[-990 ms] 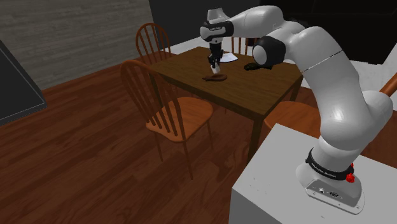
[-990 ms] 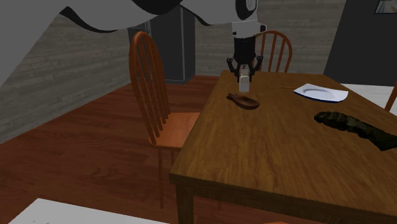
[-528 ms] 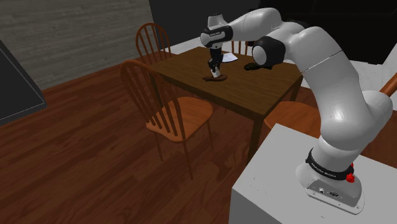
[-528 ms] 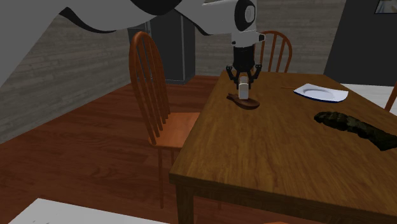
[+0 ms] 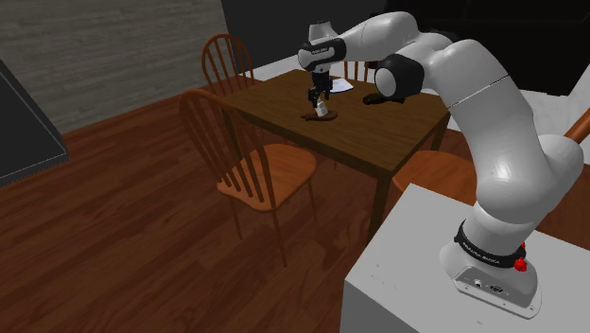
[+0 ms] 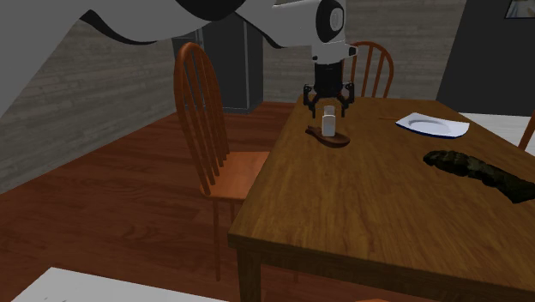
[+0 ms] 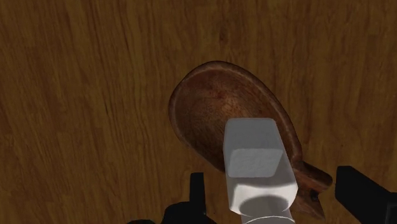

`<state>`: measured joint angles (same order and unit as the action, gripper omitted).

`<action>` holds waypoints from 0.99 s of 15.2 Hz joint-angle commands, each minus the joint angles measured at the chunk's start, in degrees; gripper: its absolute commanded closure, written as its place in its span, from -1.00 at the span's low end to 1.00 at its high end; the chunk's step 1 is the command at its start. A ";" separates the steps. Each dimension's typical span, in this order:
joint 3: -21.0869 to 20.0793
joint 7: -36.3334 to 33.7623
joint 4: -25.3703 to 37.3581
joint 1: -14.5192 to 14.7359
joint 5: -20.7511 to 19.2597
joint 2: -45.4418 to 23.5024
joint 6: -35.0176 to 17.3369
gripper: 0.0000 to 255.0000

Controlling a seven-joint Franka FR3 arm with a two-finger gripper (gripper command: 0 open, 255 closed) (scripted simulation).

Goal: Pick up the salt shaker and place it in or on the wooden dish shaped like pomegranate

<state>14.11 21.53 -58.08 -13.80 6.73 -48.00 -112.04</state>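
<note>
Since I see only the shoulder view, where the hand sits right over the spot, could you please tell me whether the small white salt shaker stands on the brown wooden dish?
Observer: Yes; the wrist view shows the small white salt shaker standing on the brown wooden pomegranate-shaped dish, near its narrow end.
Operator: Thank you. Is the gripper holding it?
Observer: No; the all-black gripper is open, its fingers apart on either side of the shaker, not touching it.
</note>
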 commanded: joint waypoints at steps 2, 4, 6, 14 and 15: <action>0.00 0.00 0.00 0.00 0.00 0.00 0.00 -1.00; 0.08 -0.07 0.64 0.07 -0.12 0.74 1.37 -1.00; 0.21 -0.21 2.44 0.14 -0.32 1.92 4.33 -1.00; 0.26 -0.27 3.36 0.14 -0.38 2.27 5.59 -1.00; 0.26 -0.27 3.36 0.14 -0.38 2.27 5.59 -1.00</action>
